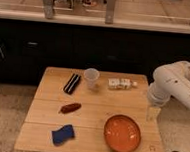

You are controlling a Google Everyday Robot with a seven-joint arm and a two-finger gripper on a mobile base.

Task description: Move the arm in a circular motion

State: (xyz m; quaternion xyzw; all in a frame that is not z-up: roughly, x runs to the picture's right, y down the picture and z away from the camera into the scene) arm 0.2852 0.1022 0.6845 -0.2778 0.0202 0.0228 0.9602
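Large glossy white tubular robot arm point(177, 80), entering from right, end pointing straight down. Slim pale gripper point(153, 114) directly below it; open or closed, cannot tell.

You see the gripper point(153, 115) hanging over the table's point(44, 117) right edge. Just left of it, toward the near edge, sits an orange bowl point(122, 133). Left of it, farther back, lie a white bottle point(120, 84), a cup point(91, 78) and a black case point(71, 83). Well left are a brown stick point(70, 108) and a blue sponge point(63, 134).
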